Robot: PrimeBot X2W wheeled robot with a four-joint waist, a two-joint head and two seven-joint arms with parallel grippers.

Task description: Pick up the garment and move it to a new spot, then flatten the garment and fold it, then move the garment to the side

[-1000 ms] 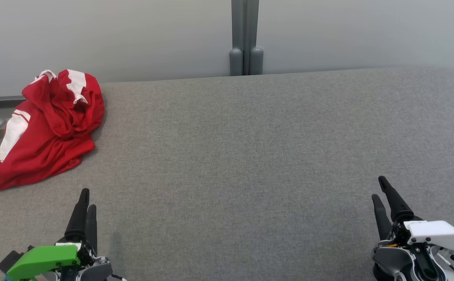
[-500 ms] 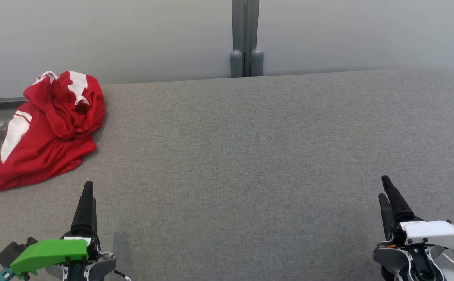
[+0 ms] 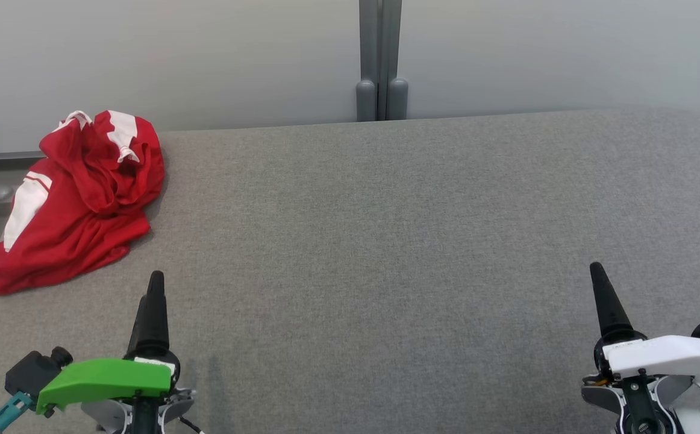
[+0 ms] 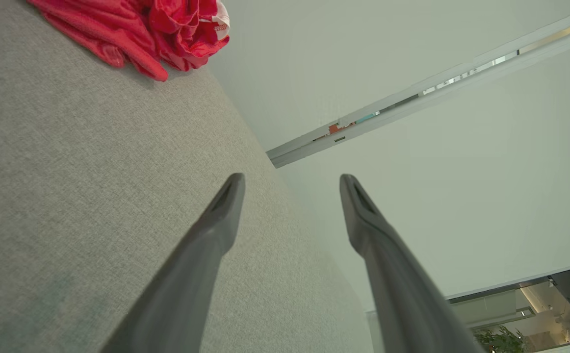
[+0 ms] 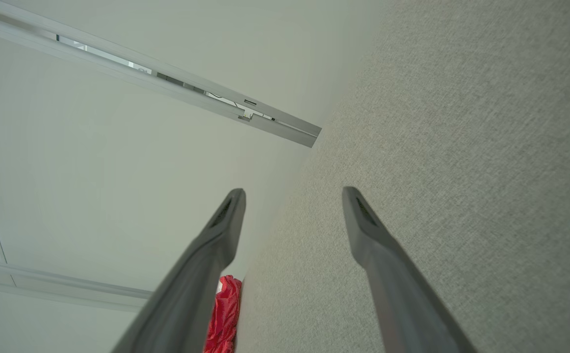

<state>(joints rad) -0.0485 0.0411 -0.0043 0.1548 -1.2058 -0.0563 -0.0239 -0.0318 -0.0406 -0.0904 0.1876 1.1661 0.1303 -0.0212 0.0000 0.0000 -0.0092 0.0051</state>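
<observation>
Over the table [image 3: 386, 241], holds left gripper [image 4: 292, 177] and right gripper [image 5: 293, 191] low, fingers forward, spread wide, empty; garment [image 3: 79, 199] clipped at frame's left.

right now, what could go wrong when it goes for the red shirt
The garment lies bunched at the far left corner of the table, seemingly overhanging the edge: a poor pinch could drag it off. The open left gripper may catch several layers, hampering flattening. The right gripper sits far across, a long reach.
</observation>
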